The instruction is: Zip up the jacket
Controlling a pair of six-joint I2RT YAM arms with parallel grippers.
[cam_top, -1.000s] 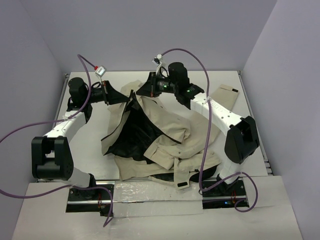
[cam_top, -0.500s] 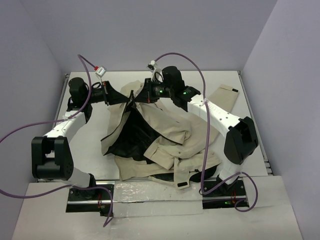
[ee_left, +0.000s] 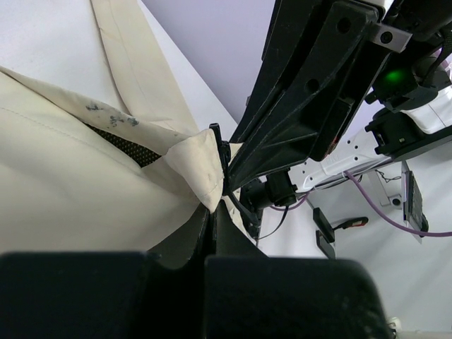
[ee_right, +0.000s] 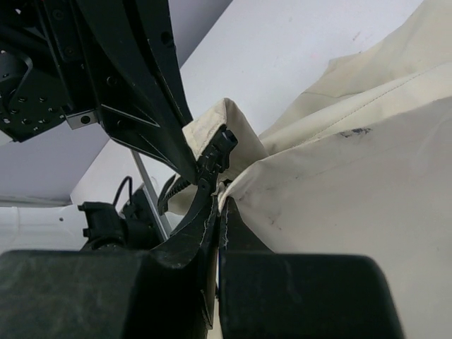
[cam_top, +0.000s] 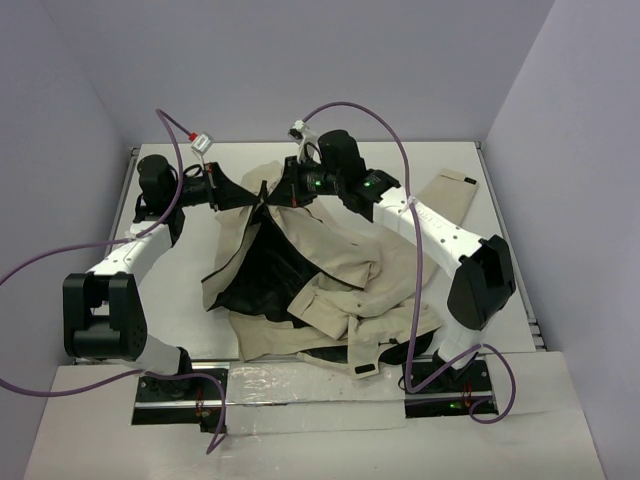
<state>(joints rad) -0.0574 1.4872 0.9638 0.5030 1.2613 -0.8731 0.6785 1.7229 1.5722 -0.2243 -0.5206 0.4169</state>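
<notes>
The beige jacket [cam_top: 330, 260] lies open on the white table, its black lining [cam_top: 262, 268] showing. My left gripper [cam_top: 258, 196] is shut on one front edge of the jacket [ee_left: 191, 166] at the far middle. My right gripper [cam_top: 278, 192] is shut on the other front edge [ee_right: 311, 183], right against the left gripper. The black zipper end [ee_right: 215, 159] sits between the two grippers' tips. Both edges are lifted off the table there.
A beige sleeve end [cam_top: 447, 190] lies at the far right of the table [cam_top: 180, 270]. A beige cuff tab [cam_top: 365, 369] with a dark patch hangs at the near edge. Purple cables loop above both arms. Walls close the back and both sides.
My right gripper has moved slightly with its jacket edge, still close to the left gripper. The left arm has stayed still.
</notes>
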